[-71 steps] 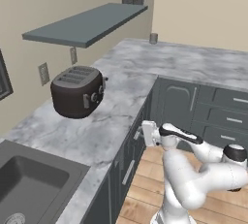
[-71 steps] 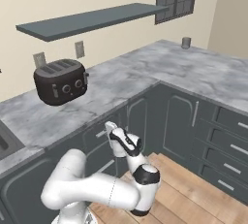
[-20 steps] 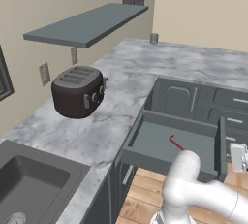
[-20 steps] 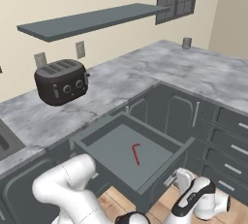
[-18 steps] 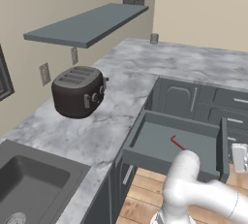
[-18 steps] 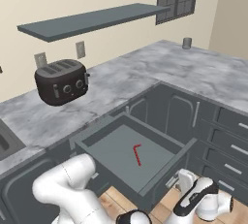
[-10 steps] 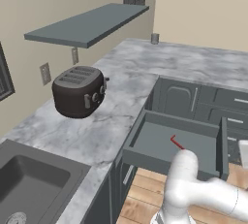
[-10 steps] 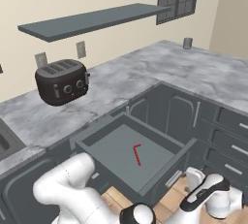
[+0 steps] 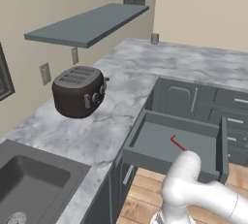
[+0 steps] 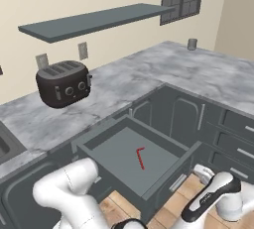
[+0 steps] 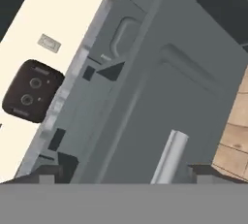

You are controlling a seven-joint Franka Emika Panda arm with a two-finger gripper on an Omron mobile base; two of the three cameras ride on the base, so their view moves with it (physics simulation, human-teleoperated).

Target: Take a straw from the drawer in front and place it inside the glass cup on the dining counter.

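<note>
The drawer (image 9: 160, 161) (image 10: 163, 187) stands pulled out from under the marble counter, and the red straw (image 9: 178, 143) (image 10: 140, 157) lies flat on its floor. My gripper (image 11: 127, 174) is open in front of the drawer's face. The silver drawer handle (image 11: 168, 158) rises between the fingertips (image 11: 46, 172), which stand wide apart and touch nothing. In the right base view the hand (image 10: 200, 170) hangs low by the right end of the drawer front. A small grey glass cup (image 9: 154, 38) (image 10: 192, 44) stands far off on the marble top; whether that stretch is the dining counter, I cannot tell.
A black toaster (image 9: 79, 91) (image 10: 62, 89) sits on the counter left of the drawer, under a grey wall shelf (image 9: 87, 23). A sink (image 9: 24, 189) lies at the near left. My arm's elbow (image 9: 189, 174) overhangs the drawer's front edge. Wood floor (image 10: 178, 203) runs below.
The drawer was shut at first and now stands pulled out. Over the last second the jaws spread off the handle and the hand drew slightly back and right.
</note>
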